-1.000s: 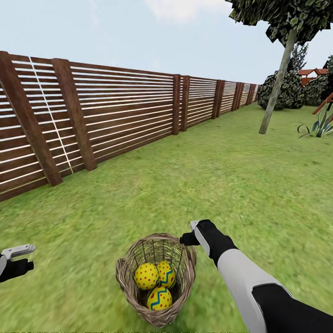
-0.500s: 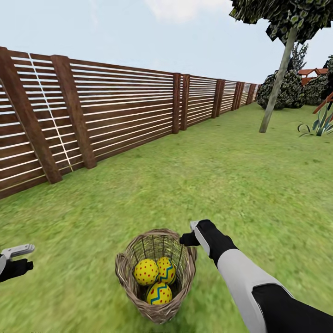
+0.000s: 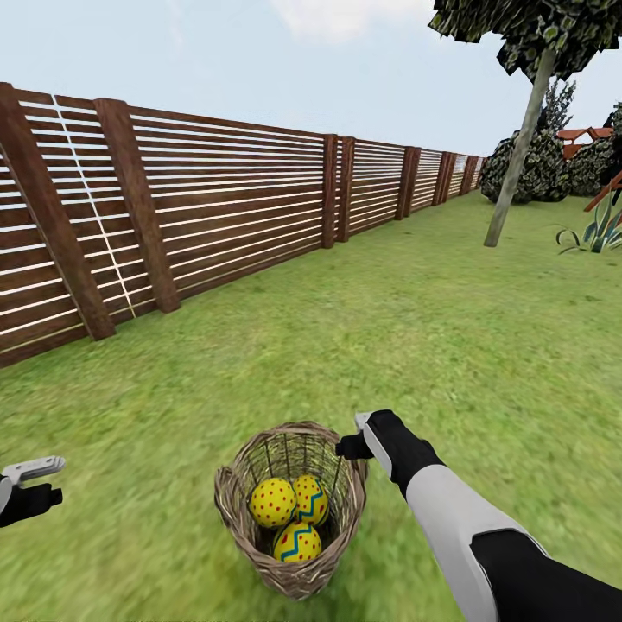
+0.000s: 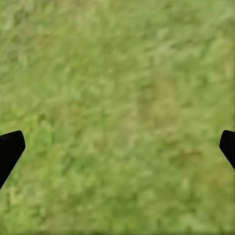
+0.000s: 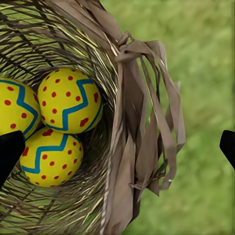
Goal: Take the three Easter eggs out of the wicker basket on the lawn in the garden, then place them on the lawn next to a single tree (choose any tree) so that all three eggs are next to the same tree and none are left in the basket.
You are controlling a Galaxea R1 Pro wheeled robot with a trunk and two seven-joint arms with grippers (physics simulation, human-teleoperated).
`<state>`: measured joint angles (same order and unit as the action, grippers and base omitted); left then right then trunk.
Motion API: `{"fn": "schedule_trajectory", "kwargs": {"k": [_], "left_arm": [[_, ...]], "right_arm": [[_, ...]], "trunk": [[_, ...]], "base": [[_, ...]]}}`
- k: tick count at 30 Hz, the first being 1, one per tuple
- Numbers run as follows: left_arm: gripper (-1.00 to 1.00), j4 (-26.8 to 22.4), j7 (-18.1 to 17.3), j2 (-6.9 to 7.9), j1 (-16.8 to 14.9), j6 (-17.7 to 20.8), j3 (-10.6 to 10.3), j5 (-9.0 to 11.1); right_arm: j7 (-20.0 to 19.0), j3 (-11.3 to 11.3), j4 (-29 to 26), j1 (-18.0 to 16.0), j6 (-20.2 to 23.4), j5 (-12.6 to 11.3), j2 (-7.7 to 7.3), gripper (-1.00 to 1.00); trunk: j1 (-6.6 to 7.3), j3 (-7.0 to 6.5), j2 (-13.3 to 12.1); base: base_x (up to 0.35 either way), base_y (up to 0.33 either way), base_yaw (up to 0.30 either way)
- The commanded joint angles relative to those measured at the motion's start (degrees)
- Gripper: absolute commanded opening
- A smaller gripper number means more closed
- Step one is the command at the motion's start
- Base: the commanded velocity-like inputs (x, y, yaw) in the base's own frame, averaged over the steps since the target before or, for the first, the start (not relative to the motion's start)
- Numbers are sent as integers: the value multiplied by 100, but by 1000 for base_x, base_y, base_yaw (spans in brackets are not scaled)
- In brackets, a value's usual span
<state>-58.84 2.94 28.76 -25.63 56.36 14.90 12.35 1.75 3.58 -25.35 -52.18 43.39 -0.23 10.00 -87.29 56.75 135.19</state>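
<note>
Hovering with jaws wide open, right gripper just beside wicker basket rim, Easter eggs inside, toward the left.

the wicker basket sits on the lawn just ahead of me, with all three easter eggs inside it, two side by side and one in front of them. my right gripper hangs just beside the basket's right rim (straddling that rim in the wrist view). my left gripper is well off to the left, over grass. the fence runs along the left; the tree stands far ahead to the right.
</note>
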Motion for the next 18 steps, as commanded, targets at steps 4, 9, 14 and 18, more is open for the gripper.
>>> {"fn": "schedule_trajectory", "kwargs": {"k": [4,9,14,18], "left_arm": [[100,-4,31,4,-4,24,4,48],[100,-4,35,1,-1,24,3,48],[100,-4,39,-2,-2,20,2,47],[100,-4,40,-2,-2,17,4,48]], "right_arm": [[25,4,-4,0,-1,1,0,100],[27,-9,9,-1,-26,-11,0,100],[31,-29,7,-2,-38,-17,0,100],[34,-42,5,-3,-48,-20,-2,100]], "trunk": [[1,6,2],[-87,77,163],[-197,167,363],[-241,203,444]], "base": [[0,0,0],[0,0,0],[0,0,0],[0,0,0]]}}
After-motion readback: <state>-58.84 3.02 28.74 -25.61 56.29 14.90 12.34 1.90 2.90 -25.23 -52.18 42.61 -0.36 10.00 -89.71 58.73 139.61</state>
